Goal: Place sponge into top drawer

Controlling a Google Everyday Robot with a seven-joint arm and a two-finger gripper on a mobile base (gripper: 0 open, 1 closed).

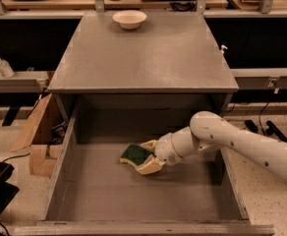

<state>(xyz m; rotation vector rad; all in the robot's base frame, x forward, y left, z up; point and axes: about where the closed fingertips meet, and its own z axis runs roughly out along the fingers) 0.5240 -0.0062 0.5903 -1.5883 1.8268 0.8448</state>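
Note:
The sponge (134,154), dark green on top with pale yellow foam below, sits low inside the open top drawer (89,195), near the middle of its flat grey bottom. My gripper (144,157) reaches in from the right on a white arm, and its cream-yellow pads (149,166) are closed around the sponge's right side. The sponge looks to be at or just above the drawer bottom; I cannot tell whether it touches.
A white bowl (129,19) stands at the back of the grey cabinet top (143,58). The drawer's side walls (60,166) rise on both sides. A cardboard box (35,136) stands on the floor at left, cables at right.

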